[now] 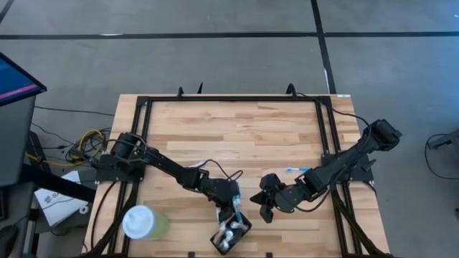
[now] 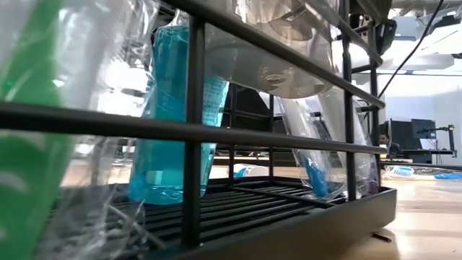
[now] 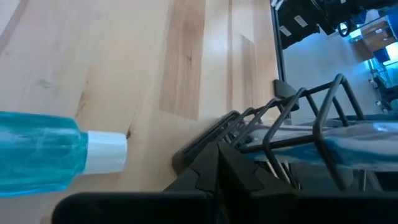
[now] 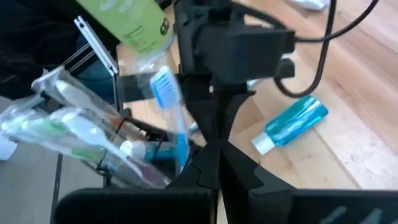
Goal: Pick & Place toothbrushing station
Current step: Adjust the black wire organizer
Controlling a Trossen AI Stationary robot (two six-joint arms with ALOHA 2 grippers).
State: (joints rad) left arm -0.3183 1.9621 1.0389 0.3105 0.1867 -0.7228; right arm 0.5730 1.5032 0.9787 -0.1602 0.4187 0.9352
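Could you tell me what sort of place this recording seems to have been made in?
Most likely a robotics lab or workshop. A butcher-block wooden table with a black frame stands on a grey floor marked with tape lines, loose cables lie beside it, and a screen sits at one edge.

Lighting: even, bright, diffuse overhead; soft shadows on desk. Low view: near holder bars blurred, backlit glare thru wrappers. Wrist views: foreground soft, slight motion blur.

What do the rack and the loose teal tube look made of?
The rack looks like black-coated metal wire: thin, rigid, matte bars crossing in a grid. The teal tube looks like soft translucent plastic, glossy, with an opaque white screw cap.
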